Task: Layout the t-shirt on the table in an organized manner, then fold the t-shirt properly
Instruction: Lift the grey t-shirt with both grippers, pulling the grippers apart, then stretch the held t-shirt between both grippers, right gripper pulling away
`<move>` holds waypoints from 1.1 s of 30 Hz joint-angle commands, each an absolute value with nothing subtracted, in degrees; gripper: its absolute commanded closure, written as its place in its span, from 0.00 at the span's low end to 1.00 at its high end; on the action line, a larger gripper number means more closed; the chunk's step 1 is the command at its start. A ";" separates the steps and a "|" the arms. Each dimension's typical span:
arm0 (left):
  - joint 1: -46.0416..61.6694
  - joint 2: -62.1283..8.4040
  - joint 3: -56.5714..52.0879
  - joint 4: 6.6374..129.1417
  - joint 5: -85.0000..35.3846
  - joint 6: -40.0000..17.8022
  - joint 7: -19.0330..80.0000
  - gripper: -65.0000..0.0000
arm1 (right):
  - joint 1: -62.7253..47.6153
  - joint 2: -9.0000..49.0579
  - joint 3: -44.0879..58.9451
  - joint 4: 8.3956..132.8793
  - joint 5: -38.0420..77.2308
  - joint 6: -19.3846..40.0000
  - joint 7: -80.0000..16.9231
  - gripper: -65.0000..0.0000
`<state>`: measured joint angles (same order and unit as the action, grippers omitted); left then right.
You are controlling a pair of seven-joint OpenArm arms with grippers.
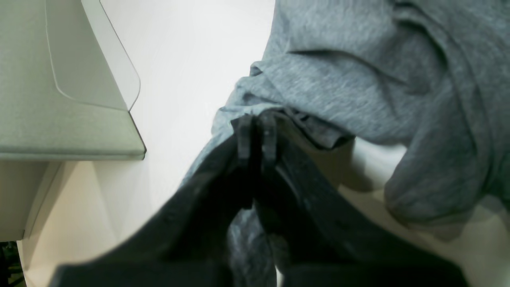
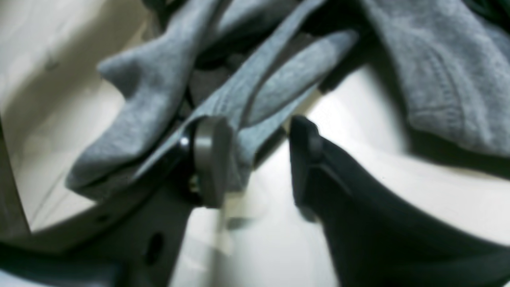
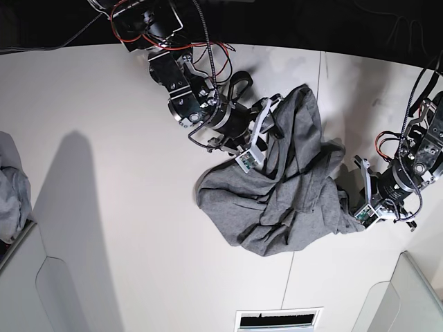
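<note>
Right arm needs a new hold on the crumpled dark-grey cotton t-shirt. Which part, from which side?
Probably the bunched folds of the dark-grey cotton t-shirt at the heap's far side, approached from the base view's left over bare white table. The left gripper is shut on the heap's right edge; the right gripper is open among bunched folds.
</note>
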<state>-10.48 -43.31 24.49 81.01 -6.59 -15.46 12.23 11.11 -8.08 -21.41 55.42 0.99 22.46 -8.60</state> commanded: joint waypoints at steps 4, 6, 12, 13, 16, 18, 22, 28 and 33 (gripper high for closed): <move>-11.22 -44.29 23.88 81.89 -6.63 -14.81 11.20 1.00 | 12.19 -8.71 -21.52 56.07 -1.83 24.49 -7.46 0.91; -11.22 -44.29 23.88 81.89 -6.63 -14.81 11.20 1.00 | 12.19 -8.71 -21.50 56.07 -3.01 24.43 -7.25 1.00; -11.25 -44.36 23.88 81.89 -6.61 -14.79 11.35 1.00 | 12.21 -8.54 -21.45 56.47 -7.81 25.93 -7.27 1.00; -11.25 -44.49 23.88 81.89 -6.57 -14.74 11.44 1.00 | 12.19 -8.34 -21.39 56.93 -7.99 25.93 -7.27 1.00; -11.27 -45.12 23.88 81.89 -6.59 -14.17 11.79 1.00 | 12.12 -7.05 -21.39 60.03 -7.94 25.93 -7.31 1.00; -11.27 -45.65 23.86 81.89 -6.59 -14.15 12.71 1.00 | 11.53 -5.48 -21.34 63.92 -7.97 25.96 -7.60 1.00; -11.25 -46.57 23.75 81.89 -6.63 -14.09 14.85 1.00 | 9.41 -0.95 -21.34 73.32 -6.96 25.96 -10.07 1.00; -11.27 -47.62 22.76 81.89 -6.63 -11.77 15.29 1.00 | 4.60 5.72 -16.91 86.17 -4.86 25.91 -12.71 1.00; -11.25 -49.36 20.99 81.89 -6.68 -11.86 15.53 1.00 | 1.17 10.31 -5.06 92.68 0.75 25.98 -13.56 1.00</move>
<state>-10.15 -47.90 21.98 81.12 -7.01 -13.06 16.29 0.51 9.93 -5.08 91.59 0.30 26.22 -14.68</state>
